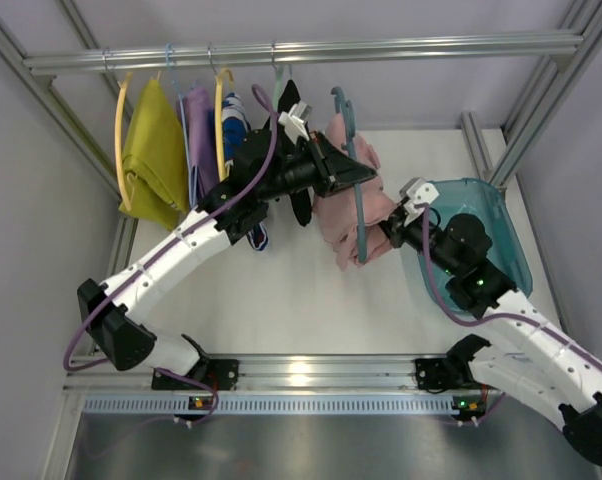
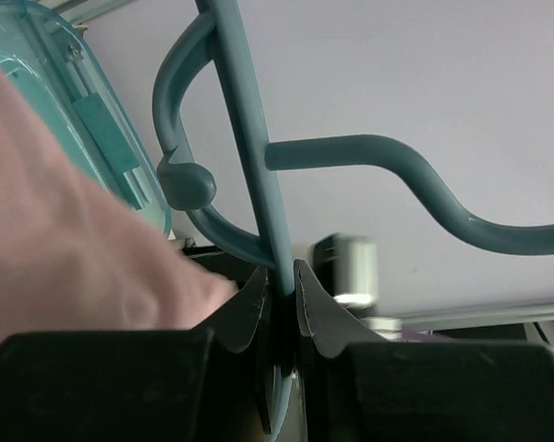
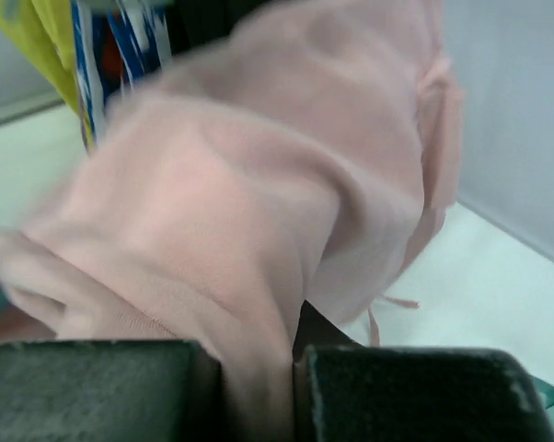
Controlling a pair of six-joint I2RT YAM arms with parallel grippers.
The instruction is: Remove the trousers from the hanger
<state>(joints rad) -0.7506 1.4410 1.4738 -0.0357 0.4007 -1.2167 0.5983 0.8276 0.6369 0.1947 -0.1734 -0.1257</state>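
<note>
**a:** why's the left gripper (image 2: 279, 276) parked on the hanger (image 2: 248, 138) like that?

**b:** imo it's the anchor. fingers pressed together on the long bar, partway along it, so the hanger can't tag along when the cloth gets tugged. the right gripper (image 3: 295, 354) does the pulling: it's pinched shut on a fold of the trousers (image 3: 259, 203), fabric squeezed btwn the pads.

**a:** where are the trousers rn tho?

**b:** draped over the hanger, bunched up btwn the two grippers, above the table and just beside the teal tub (image 1: 506, 240). not off yet afaict.

**a:** and which way's the hanger pointing?

**b:** from the top cam its long axis runs roughly far-to-near. hook end points toward the rail (image 1: 311, 48), the other end toward the arm bases. hook looks clear of the rail, but can't swear to it. the pink stuff hangs along that same line, wrapped round the bar.

**a:** so next = slide it off?

**b:** prob yeah. my guess is pull toward the right arm's side, along or off the bar. risk is the fabric snagging on the hanger's bend.
</note>
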